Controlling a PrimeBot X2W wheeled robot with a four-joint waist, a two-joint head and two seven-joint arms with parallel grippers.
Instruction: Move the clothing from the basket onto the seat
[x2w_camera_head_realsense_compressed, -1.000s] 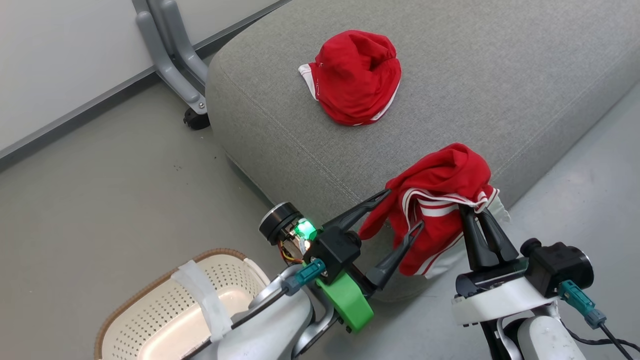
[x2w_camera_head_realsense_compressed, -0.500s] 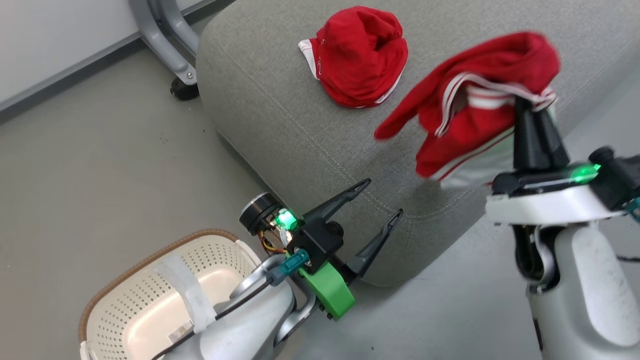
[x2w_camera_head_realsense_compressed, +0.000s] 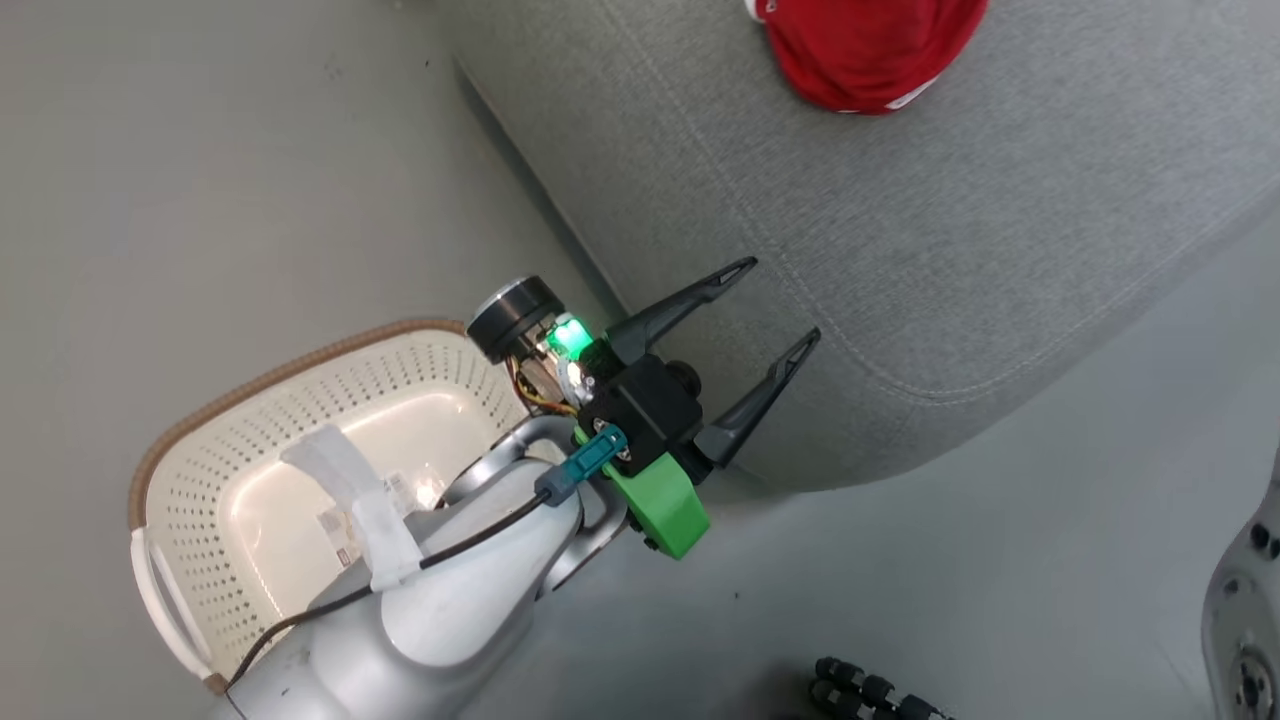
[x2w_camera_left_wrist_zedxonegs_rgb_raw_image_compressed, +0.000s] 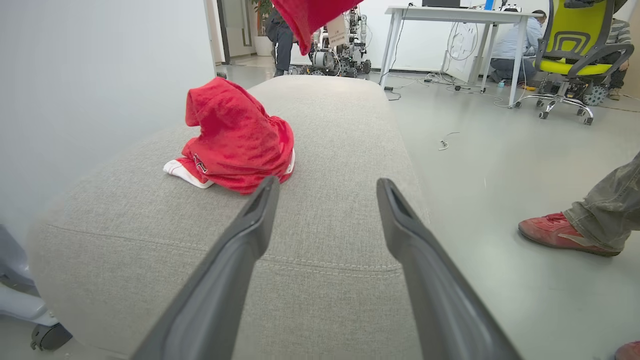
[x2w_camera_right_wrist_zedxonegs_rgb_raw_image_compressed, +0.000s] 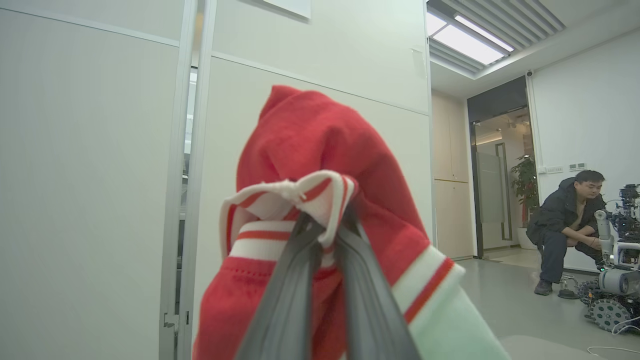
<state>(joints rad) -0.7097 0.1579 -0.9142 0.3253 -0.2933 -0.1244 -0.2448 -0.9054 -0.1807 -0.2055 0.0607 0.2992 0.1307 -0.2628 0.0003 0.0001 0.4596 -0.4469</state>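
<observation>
Where the right pincer (x2w_camera_right_wrist_zedxonegs_rgb_raw_image_compressed: 325, 222) clamps, clothing (x2w_camera_right_wrist_zedxonegs_rgb_raw_image_compressed: 310, 135) drapes.

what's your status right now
Left gripper open, empty. Right gripper shut on striped garment, held aloft. Other garment on seat; basket looks empty. Person's foot near seat.
</observation>
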